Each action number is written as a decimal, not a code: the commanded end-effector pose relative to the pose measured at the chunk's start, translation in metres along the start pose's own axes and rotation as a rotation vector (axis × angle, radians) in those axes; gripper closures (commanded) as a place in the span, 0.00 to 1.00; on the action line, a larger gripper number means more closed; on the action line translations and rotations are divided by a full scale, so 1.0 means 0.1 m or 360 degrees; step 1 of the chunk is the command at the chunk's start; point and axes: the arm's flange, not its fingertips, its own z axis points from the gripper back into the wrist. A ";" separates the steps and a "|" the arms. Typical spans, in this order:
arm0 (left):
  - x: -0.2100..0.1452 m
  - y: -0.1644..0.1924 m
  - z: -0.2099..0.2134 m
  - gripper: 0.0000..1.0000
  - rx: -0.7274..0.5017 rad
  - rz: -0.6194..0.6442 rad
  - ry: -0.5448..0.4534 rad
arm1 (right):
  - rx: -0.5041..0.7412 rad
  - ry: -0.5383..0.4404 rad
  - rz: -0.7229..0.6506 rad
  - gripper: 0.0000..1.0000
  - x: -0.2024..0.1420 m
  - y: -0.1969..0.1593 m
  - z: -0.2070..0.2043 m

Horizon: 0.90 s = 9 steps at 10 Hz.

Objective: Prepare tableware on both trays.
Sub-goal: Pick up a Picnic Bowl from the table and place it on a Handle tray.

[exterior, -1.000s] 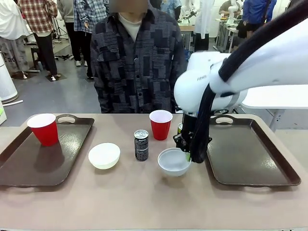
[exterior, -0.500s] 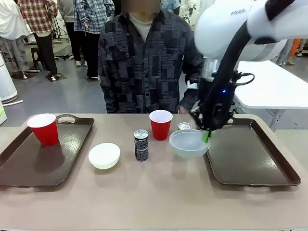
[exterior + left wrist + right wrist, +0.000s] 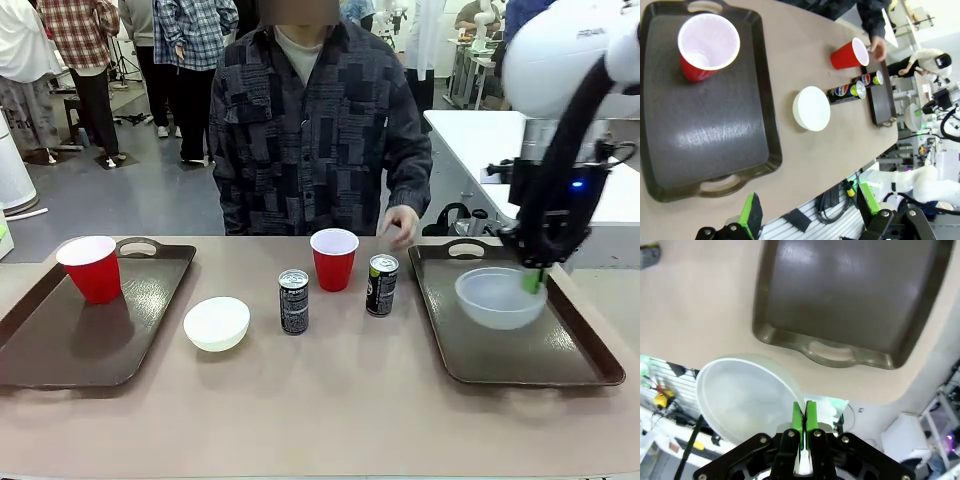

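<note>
My right gripper (image 3: 533, 281) is shut on the rim of a small white bowl (image 3: 497, 298), holding it well above the right tray (image 3: 475, 352). In the right wrist view the green pads (image 3: 799, 421) pinch the bowl (image 3: 742, 400), with that tray (image 3: 850, 295) below. A red cup (image 3: 92, 268) stands on the left tray (image 3: 60, 340). Between the trays sit a second white bowl (image 3: 216, 323), a dark can (image 3: 293, 301), a red cup (image 3: 334, 259) and a green-topped can (image 3: 381, 285). My left gripper (image 3: 810, 210) hangs open off the table's near edge, beside the left tray (image 3: 705, 135) and its cup (image 3: 707, 45).
A person stands at the far side, one hand (image 3: 403, 225) resting at the table edge behind the green-topped can. The near half of the table is bare. A white table stands behind the right arm.
My right arm has lifted the bowl off the table's middle and carried it right, over the right tray. The green-topped can is uncovered, and the person's hand has come to the table edge.
</note>
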 end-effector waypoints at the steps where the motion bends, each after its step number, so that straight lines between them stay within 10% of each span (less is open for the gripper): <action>1: -0.01 0.01 -0.01 0.00 -0.0022 -0.0020 -0.0022 | 0.0044 -0.0073 -0.0034 1.00 -0.16 -0.33 -0.06; 3: -0.01 0.01 -0.01 0.00 -0.0022 -0.0020 -0.0022 | 0.0160 -0.0091 -0.0393 1.00 -0.12 -0.54 -0.10; 4: -0.01 0.01 -0.01 0.00 -0.0022 -0.0020 -0.0022 | 0.0068 -0.0047 -0.0080 1.00 -0.15 -0.42 0.00; 9: -0.01 0.01 -0.01 0.00 -0.0022 -0.0020 -0.0022 | 0.0068 -0.0232 -0.0208 0.96 0.29 -0.75 -0.19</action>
